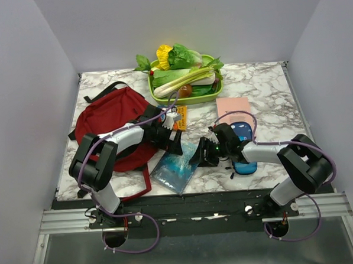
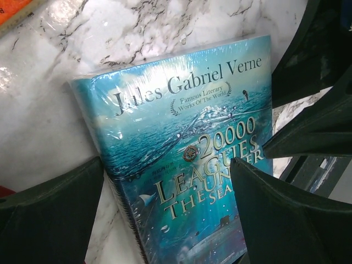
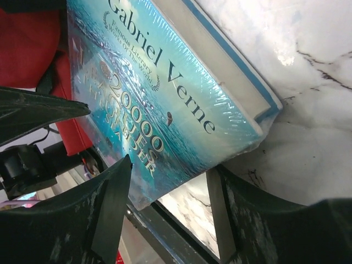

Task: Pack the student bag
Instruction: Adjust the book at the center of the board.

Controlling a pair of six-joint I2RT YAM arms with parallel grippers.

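The student bag (image 1: 114,126) is a dark red backpack lying at the left of the table; its red fabric (image 3: 27,55) also shows in the right wrist view. A shrink-wrapped blue book (image 1: 175,167) lies at the table's near edge, beside the bag. My left gripper (image 1: 174,145) hovers open over the book (image 2: 181,126), with one finger (image 2: 49,214) past the spine and the other over the cover. My right gripper (image 1: 202,156) is open around the book's right edge, jaws either side of it.
A green tray (image 1: 216,94) of vegetables stands at the back. A pink notebook (image 1: 233,108) and a blue pencil case (image 1: 244,149) lie at the right under my right arm. An orange booklet (image 1: 180,117) lies near the bag. The table's black front rail (image 3: 165,236) runs just below the book.
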